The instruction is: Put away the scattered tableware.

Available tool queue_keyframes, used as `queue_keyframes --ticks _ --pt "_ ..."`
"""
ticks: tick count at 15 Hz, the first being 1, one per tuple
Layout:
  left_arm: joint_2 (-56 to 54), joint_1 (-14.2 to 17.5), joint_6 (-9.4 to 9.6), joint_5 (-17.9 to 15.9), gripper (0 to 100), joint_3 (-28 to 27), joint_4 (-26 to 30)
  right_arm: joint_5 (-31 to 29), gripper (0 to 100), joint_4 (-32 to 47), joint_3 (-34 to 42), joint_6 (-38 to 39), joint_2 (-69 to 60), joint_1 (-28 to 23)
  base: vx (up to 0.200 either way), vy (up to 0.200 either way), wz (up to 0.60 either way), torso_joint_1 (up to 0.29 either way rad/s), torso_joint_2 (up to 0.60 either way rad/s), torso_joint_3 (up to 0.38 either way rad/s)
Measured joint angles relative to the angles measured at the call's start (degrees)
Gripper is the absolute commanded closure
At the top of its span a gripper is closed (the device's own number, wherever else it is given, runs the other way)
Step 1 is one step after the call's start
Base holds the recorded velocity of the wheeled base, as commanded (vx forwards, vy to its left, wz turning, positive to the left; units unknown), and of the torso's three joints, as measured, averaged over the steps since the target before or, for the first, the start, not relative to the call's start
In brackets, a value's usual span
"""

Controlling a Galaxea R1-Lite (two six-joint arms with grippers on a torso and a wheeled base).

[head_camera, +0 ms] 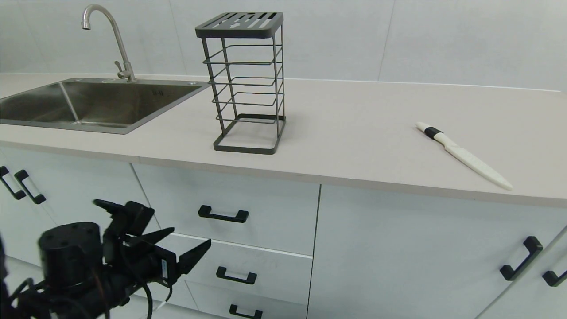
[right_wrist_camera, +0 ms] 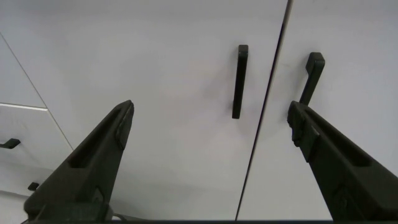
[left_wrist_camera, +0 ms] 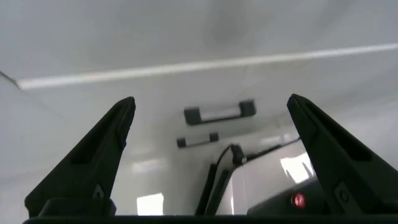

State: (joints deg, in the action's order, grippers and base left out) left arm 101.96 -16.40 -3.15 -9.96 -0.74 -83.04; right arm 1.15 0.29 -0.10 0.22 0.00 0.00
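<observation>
A cream-white knife with a black band (head_camera: 463,156) lies flat on the right side of the pale, matt worktop (head_camera: 354,133). Its pointed end is angled toward the front edge, and it sits well apart from the black wire rack with a slotted top (head_camera: 245,82) that stands near the stainless steel sink (head_camera: 115,99). We judge the knife to be light and stiff with a smooth, somewhat slippery skin. If the pale blade is ceramic, which we cannot confirm, it would also be brittle at the tip. It lies low against the surface, so we would take it across its narrow width at the thicker handle end, on or just beside the black band. That grip keeps the fingers off the tapering blade and leaves the point free. The slotted top of the rack looks to us like the likely home for it. That would mean turning the knife point-down and feeding it in straight, since a stiff blade will bind if it goes in tilted. Neither arm is near the knife. The left claw (head_camera: 190,237) hangs low in front of the white drawers (head_camera: 248,199) below the worktop, with its jaws spread and nothing between them, as the left wrist view (left_wrist_camera: 211,118) confirms. The right claw (right_wrist_camera: 211,109) is likewise spread and empty, and faces white cabinet doors (right_wrist_camera: 155,74) with a black bar handle (right_wrist_camera: 240,81).
</observation>
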Motion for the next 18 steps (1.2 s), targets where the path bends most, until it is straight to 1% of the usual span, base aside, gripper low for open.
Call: queue_keyframes --ticks 3,5,6,8,10,11,12,13,15,16,18 --pt "-18.1 0.2 -0.09 0.0 0 0.5 2.6 0.0 0 0.0 0.0 0.0 0.0 0.0 0.000 0.000 0.00 0.000 0.00 0.000" --pt "-30.7 0.8 -0.02 0.0 0 0.6 6.8 0.0 0 0.0 0.0 0.0 0.0 0.0 0.000 0.000 0.00 0.000 0.00 0.000" --pt "-37.4 1.4 0.02 0.0 0 0.6 10.5 0.0 0 0.0 0.0 0.0 0.0 0.0 0.000 0.000 0.00 0.000 0.00 0.000" --pt "-49.3 2.1 0.13 0.0 0 0.4 21.6 0.0 0 0.0 0.0 0.0 0.0 0.0 0.000 0.000 0.00 0.000 0.00 0.000" --pt "-61.9 2.8 0.13 0.0 0 -0.7 37.7 0.0 0 0.0 0.0 0.0 0.0 0.0 0.000 0.000 0.00 0.000 0.00 0.000" --pt "-67.2 3.4 0.20 0.0 0 -1.2 44.4 0.0 0 0.0 0.0 0.0 0.0 0.1 0.000 0.000 0.00 0.000 0.00 0.000" --pt "-71.9 4.7 0.26 -0.1 0 -1.5 49.4 0.0 0 0.0 0.0 0.0 0.0 0.1 0.000 0.000 0.00 0.000 0.00 0.000" --pt "-76.1 6.6 0.30 -0.1 0 -1.7 53.7 0.0 0 0.0 0.0 0.0 0.0 0.1 0.000 0.000 0.00 0.000 0.00 0.000" --pt "-81.5 9.7 0.63 0.0 0 -2.1 56.0 0.0 0 0.0 0.0 0.1 0.0 0.1 0.000 0.000 0.00 0.000 0.00 0.000" --pt "-83.4 11.1 1.43 0.0 0 -2.1 57.0 0.0 0 0.0 0.0 0.1 0.0 0.1 0.000 0.000 0.00 0.000 0.00 0.000" --pt "-86.8 14.5 3.36 0.0 0 -1.8 60.9 0.0 0 0.0 0.0 0.0 0.0 0.1 0.000 0.000 0.00 0.000 0.00 0.000"
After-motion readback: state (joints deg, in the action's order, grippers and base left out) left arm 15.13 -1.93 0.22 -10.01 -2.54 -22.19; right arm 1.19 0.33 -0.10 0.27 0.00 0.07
